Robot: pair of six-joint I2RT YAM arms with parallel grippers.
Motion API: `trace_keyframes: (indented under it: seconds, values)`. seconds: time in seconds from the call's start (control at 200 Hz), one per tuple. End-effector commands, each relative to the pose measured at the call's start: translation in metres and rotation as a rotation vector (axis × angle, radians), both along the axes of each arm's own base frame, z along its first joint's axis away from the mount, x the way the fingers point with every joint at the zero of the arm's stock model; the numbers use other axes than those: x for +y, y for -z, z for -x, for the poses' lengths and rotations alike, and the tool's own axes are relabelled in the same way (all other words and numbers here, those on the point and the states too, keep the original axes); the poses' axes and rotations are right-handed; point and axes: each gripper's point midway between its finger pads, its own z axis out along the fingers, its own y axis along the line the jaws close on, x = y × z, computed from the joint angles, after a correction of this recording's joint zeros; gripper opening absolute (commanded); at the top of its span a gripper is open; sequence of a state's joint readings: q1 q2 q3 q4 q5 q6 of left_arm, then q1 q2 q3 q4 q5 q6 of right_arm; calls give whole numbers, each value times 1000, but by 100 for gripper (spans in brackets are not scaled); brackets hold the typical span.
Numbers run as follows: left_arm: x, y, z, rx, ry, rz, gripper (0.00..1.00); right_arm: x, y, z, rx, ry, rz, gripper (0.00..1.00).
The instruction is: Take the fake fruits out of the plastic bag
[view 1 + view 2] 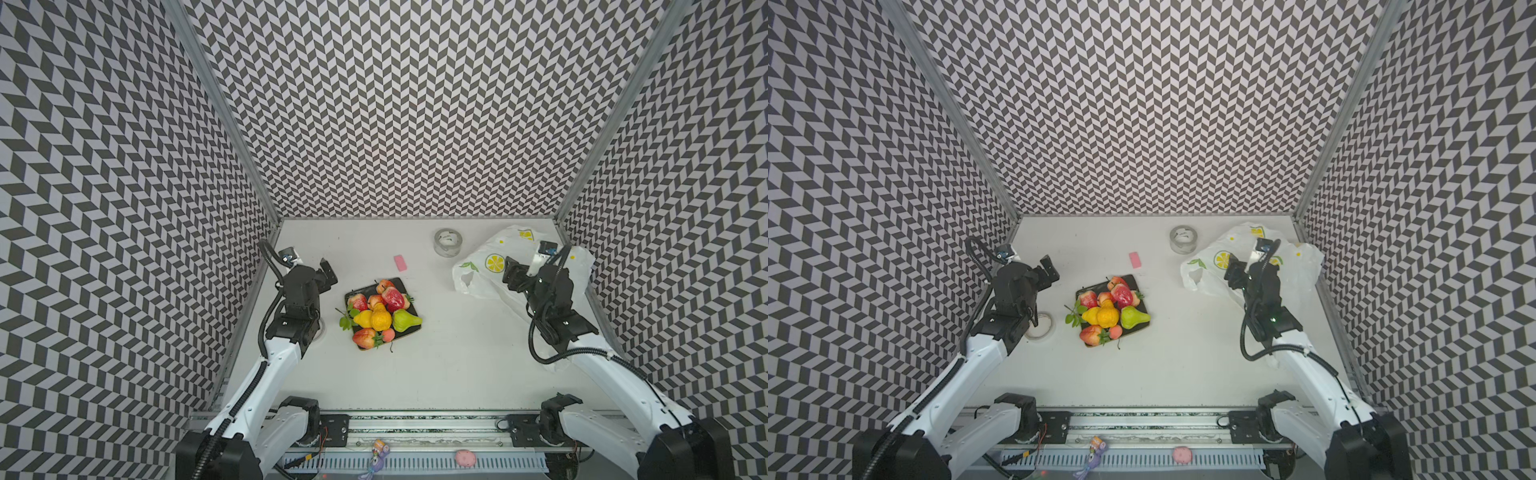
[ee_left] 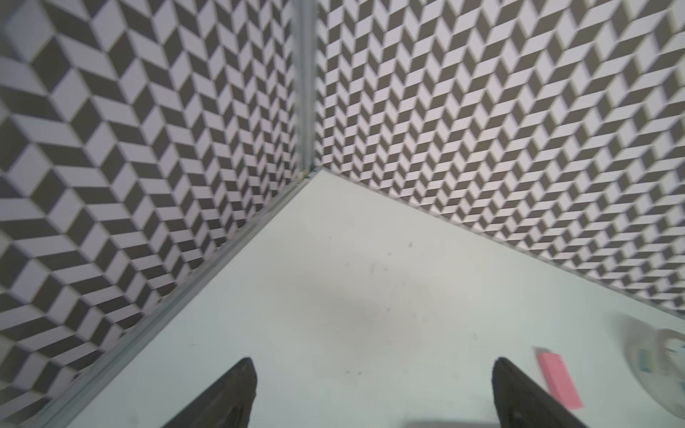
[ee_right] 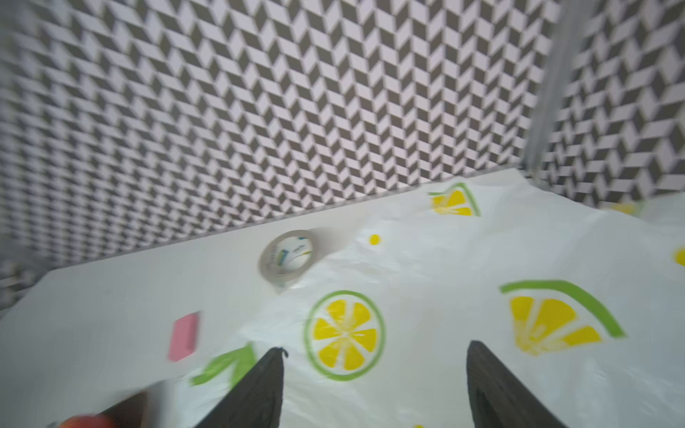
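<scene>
White crinkly film dominates the far right corner: the plastic bag (image 1: 490, 266) lies slumped on the table, lemon-slice print up, one handle loop (image 1: 467, 279) gaping toward the middle. It looks feather-light, limp and slippery, so a pinch of film would slide and bunch; the handle loop or a gathered fold seems the surest hold. Whether anything remains inside cannot be told, since the film is opaque and partly under the arm.

Over to the centre, where the fake fruits (image 1: 380, 313) sit heaped on a black tray (image 1: 401, 284), well apart from the bag. They look out already! The pieces are glossy, rounded and probably hollow-light, so they will likely roll and squirt from a hard squeeze. The green pear (image 1: 405, 320) offers a narrow neck; the round ones want a hold across the widest part.

Now the arms. The right gripper (image 3: 375, 346) hovers over the bag's lemon print, jaws spread, nothing between them. The left gripper (image 2: 372, 361) stands wide apart too, holding nothing, over bare table near the left wall.

Smaller bits: a tape roll (image 1: 448, 242) stands just beside the bag's edge, and a pink block (image 1: 400, 262) lies between it and the tray.
</scene>
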State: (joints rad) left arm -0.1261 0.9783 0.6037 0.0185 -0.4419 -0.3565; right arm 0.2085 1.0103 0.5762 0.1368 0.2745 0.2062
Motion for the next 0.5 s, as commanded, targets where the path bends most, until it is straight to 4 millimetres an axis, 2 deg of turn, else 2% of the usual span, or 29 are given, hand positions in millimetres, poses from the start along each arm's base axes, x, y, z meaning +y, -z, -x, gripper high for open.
trace_keyframes:
  seconds: [0.0, 0.105, 0.115, 0.195, 0.335, 0.381, 0.441, 0.496]
  values:
    - [30, 9, 13, -41, -135, -41, 99, -32, -9, 1, -132, 108, 44, 78]
    - [25, 28, 12, -46, -68, -71, 100, -33, 13, -2, -125, 68, 125, 79]
    - [24, 30, 12, -45, -57, -75, 100, -33, 9, -4, -146, 69, 129, 79]
    - [20, 43, 12, -56, -20, -109, 100, -39, 21, -5, -173, 89, 157, 81]
    - [9, 47, 9, -136, 56, -130, 100, -41, 50, -12, -169, 63, 152, 81]
    - [6, 47, 8, -158, 75, -129, 100, -42, 53, -12, -194, 67, 140, 81]
    - [1, 50, 5, -173, 101, -130, 100, -37, 47, -14, -238, 33, 164, 80]
    - [-3, 52, 2, -187, 127, -143, 100, -37, 48, -21, -230, 12, 141, 79]
